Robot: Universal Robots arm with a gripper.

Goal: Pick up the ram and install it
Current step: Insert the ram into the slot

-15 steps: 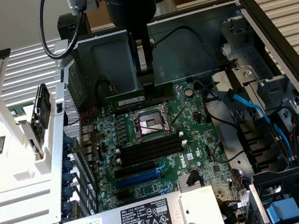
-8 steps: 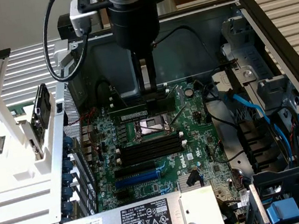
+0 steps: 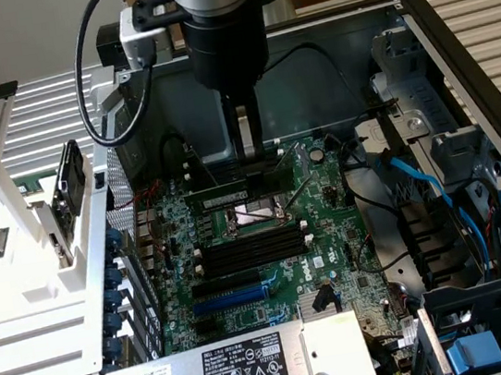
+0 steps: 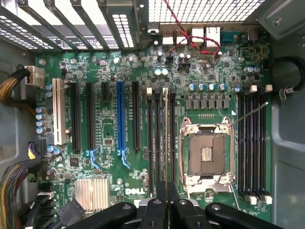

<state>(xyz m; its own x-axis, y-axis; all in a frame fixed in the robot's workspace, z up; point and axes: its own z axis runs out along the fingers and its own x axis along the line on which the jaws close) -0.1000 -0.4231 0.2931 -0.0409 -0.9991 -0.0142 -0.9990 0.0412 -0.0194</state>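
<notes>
The ram is a dark-green stick with a white label. My gripper is shut on it and holds it level above the motherboard, inside the open computer case. In the wrist view the ram shows edge-on as a thin line running out from my gripper. It lies along the bank of black memory slots between the blue expansion slot and the CPU socket. In the exterior view those slots sit below the socket. I cannot tell whether the stick touches a slot.
A second bank of memory slots lies past the socket. A labelled power supply sits at the case front, and a drive cage with blue cables is at the exterior view's right. A white rack stands outside at the left, with case walls all round.
</notes>
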